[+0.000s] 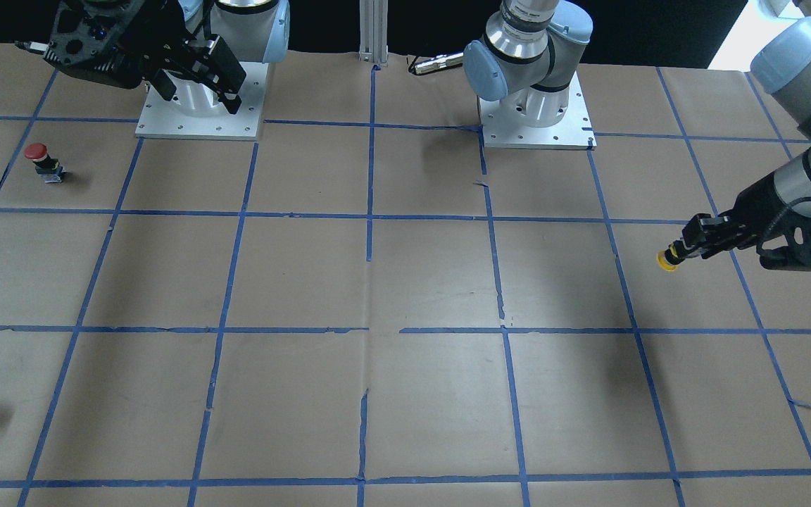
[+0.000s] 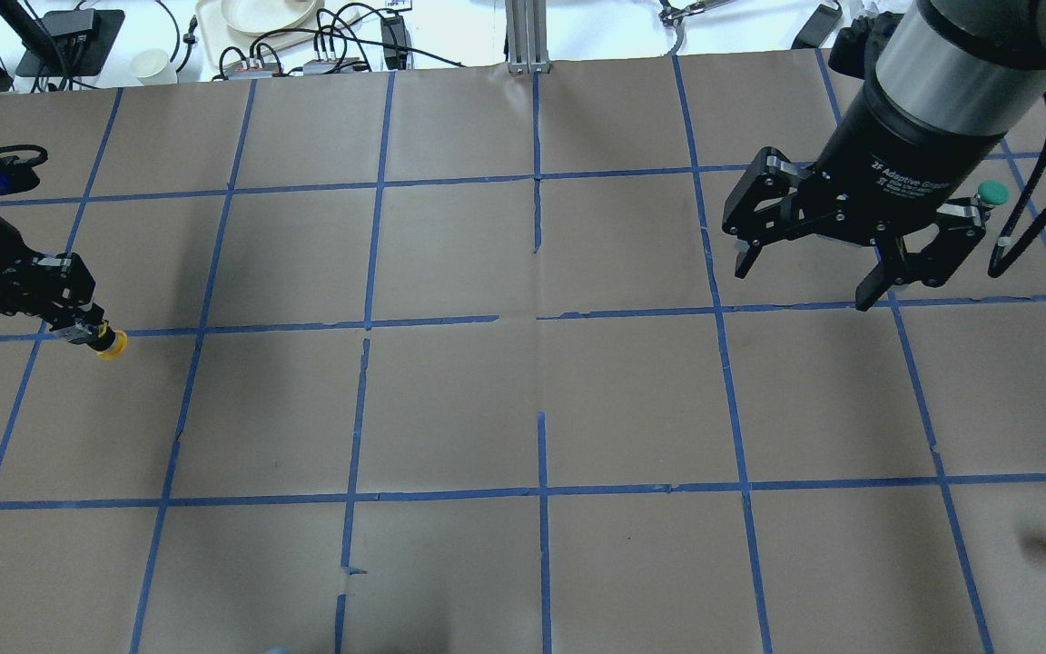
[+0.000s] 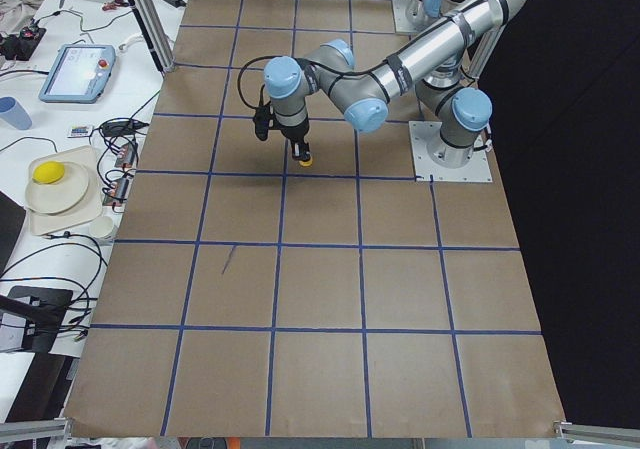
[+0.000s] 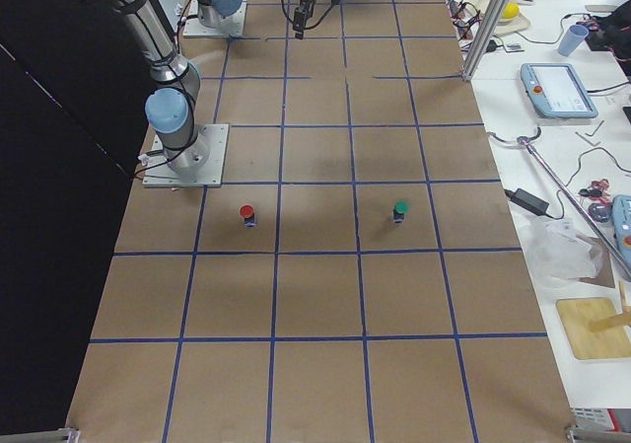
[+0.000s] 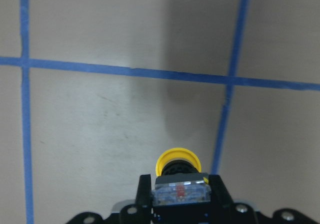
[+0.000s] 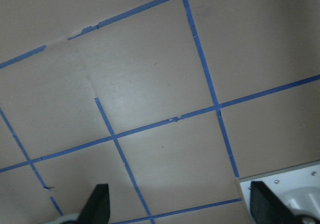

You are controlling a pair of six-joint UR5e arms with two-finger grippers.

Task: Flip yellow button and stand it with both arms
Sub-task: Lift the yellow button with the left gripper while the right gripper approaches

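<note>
**A:** where's the yellow button [image 2: 111,343] at?

**B:** left-middle of the overhead view, gripped by its base in the left pincer [image 2: 87,332], cap pointing down, over the worktop [image 2: 523,409]. And the right pincer [image 2: 803,283] hangs spread wide, upper right, well apart.

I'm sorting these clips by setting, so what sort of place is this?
Most likely a robotics lab or test cell: a left arm and right arm bolted to a paper-covered table gridded with blue tape, with a teach pendant and cables on the side bench.
</note>
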